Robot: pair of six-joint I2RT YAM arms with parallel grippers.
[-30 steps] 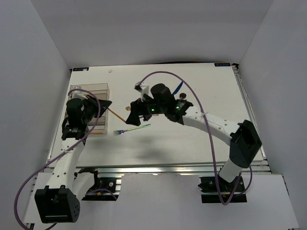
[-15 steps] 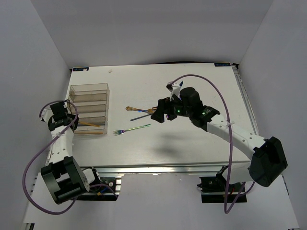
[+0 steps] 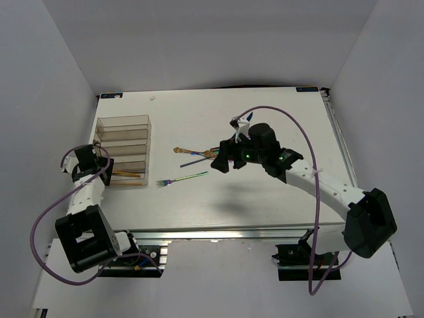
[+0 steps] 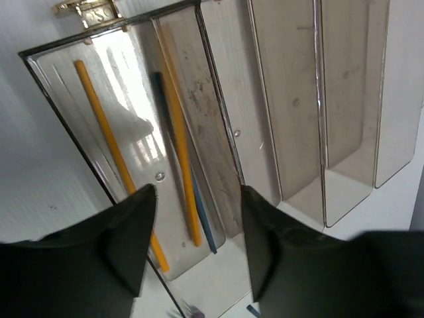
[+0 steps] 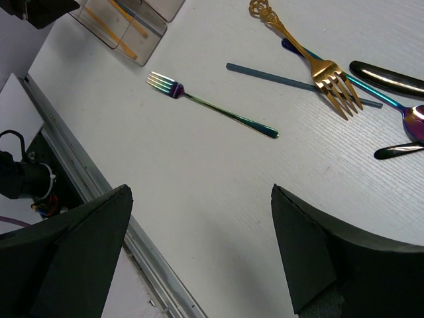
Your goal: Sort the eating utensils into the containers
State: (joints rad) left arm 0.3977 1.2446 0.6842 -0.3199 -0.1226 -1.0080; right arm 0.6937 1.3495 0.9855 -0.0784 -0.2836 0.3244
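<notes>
Overhead and wrist views, sorting in progress. On the desk [image 3: 265, 199], the largest change I saw was in the arms. The left arm had lowered its gripper to the organiser's near left end and folded back toward the left edge. The right arm had shifted from the desk's middle to just right of the loose cutlery.

The organiser lay along the left edge, its narrow compartments running parallel to the near edge.

The left gripper [image 4: 197, 218], clenched a second before, now stood released with nothing between its fingers. I read this as a drop-off just completed. The right gripper [image 5: 199, 199] hung spread wide and empty above the desk, near the remaining pieces and touching none.

At the organiser's near end lay two orange sticks [image 4: 116, 159] and one dark blue-grey stick [image 4: 192, 199], lengthwise on the floor. I could not tell whether a divider separated them. The three compartments beyond appeared empty.

Unsorted pieces remained mid-desk: a rainbow fork [image 5: 212, 106] lying alone, and near the desk's middle a gold fork [image 5: 308, 56], a grey-blue stick [image 5: 298, 84] and dark spoons [image 5: 389, 75] lying close together. By my judgement most of the sorting was still ahead.
</notes>
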